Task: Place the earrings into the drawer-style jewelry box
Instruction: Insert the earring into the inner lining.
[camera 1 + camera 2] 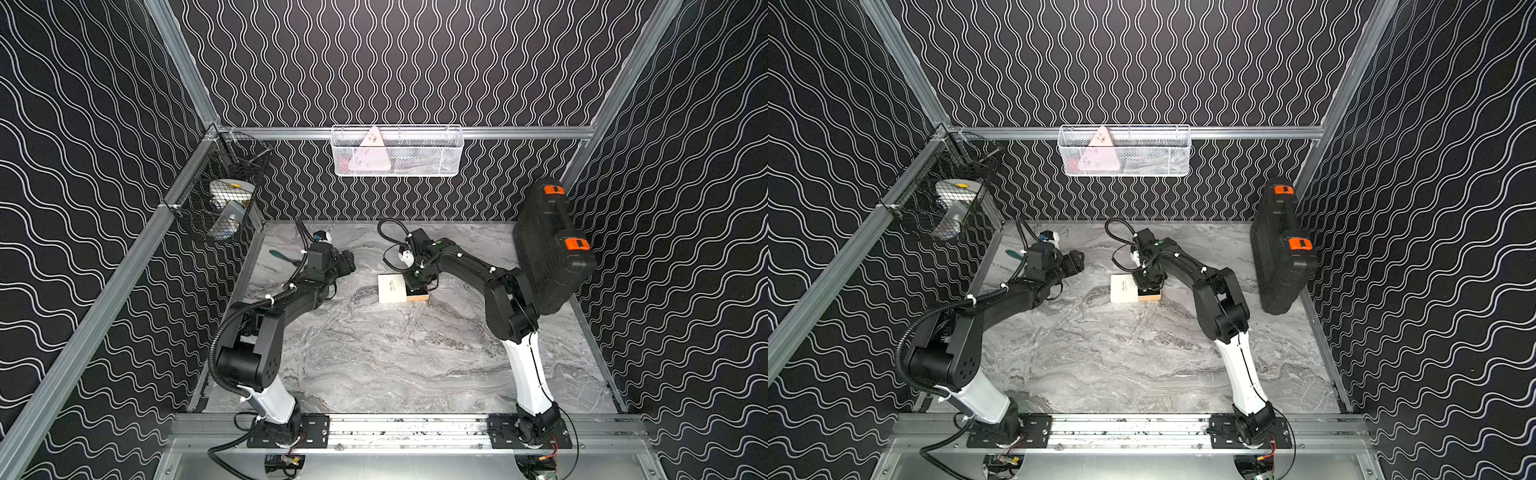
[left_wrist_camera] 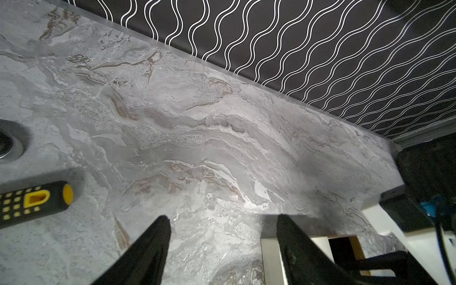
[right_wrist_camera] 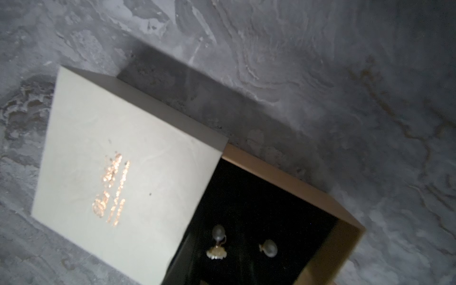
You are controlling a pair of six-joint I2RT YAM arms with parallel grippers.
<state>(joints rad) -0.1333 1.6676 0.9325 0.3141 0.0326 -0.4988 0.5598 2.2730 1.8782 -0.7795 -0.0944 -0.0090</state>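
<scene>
Just below the centre of the frame in both top views, the drawer-style jewelry box [image 1: 392,288] lies flat on the table [image 1: 374,353]. Its cream sleeve [image 3: 118,172] sits to the left and its tan tray [image 1: 419,296] is slid out to the right. With the drawer out, the box's long axis runs left to right across the frame. The open end points toward the right arm [image 1: 465,266], which looks deliberate, since it bares the black lining to a reach from above on that side.

From the right wrist view, the earrings [image 3: 217,243] lie on that lining, a little apart from each other and inside the tray walls. The right arm's jaws hang directly over the tray. They are hidden beneath the wrist from above and do not show in the wrist view, so I cannot tell whether they grip anything.

The left arm [image 1: 291,295] waits at centre left, well apart from the box, probably to keep out of the way. The left arm's jaws stand wide with nothing between them. A black-and-yellow tool handle [image 2: 34,199] lies near them.

I would judge the placing nearly done, with the drawer not yet pushed in.
</scene>
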